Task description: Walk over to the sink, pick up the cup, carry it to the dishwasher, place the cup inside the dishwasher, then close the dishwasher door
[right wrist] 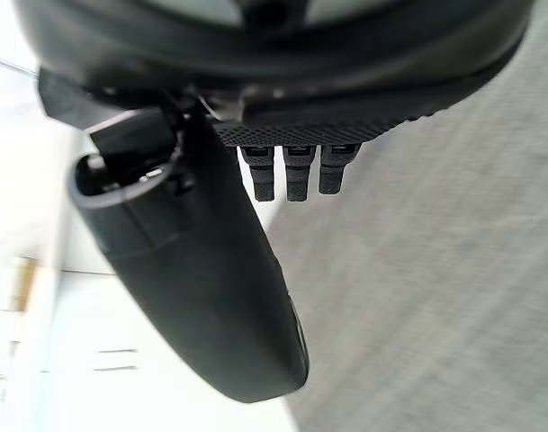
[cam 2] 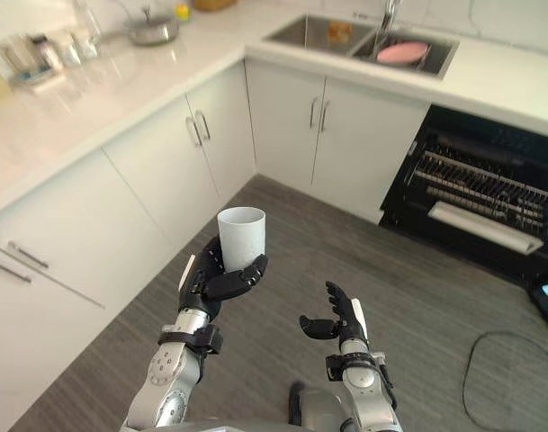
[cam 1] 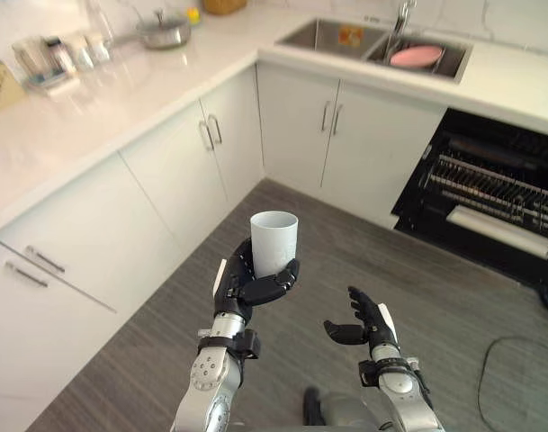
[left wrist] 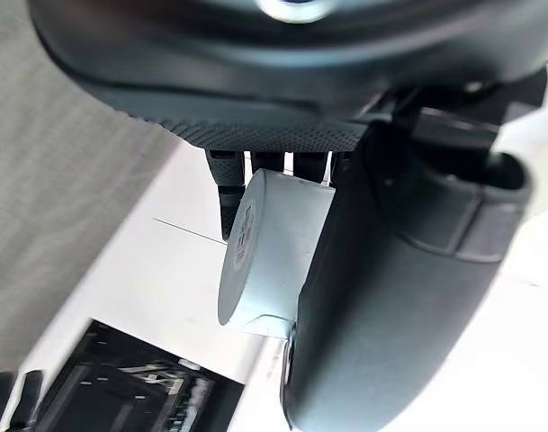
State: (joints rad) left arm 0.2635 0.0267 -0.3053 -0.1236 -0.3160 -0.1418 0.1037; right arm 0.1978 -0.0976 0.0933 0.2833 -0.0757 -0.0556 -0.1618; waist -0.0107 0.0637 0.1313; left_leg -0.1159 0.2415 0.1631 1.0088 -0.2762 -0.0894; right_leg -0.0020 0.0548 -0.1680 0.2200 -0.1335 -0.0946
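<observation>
Left eye view: the left hand (cam 1: 254, 288) is curled round the lower part of the white cup (cam 1: 274, 241). The cup stands upright with its mouth up, above the grey floor (cam 1: 417, 297). The right hand (cam 1: 359, 322) hangs just beside it, fingers loosely bent and holding nothing. The open dishwasher (cam 1: 489, 193) lies ahead and to the robot's right, well apart from the cup. The sink (cam 1: 345, 38) is set in the countertop further back.

Right eye view: the same layout. The empty right hand sits nearer the dishwasher than the hand carrying the cup, so the carry will likely need a turn to the right.

Left wrist view: the cup is pinched between the thumb (left wrist: 390, 297) and the fingers behind it.

Right wrist view: the thumb and fingers stand apart, with nothing between them.
</observation>
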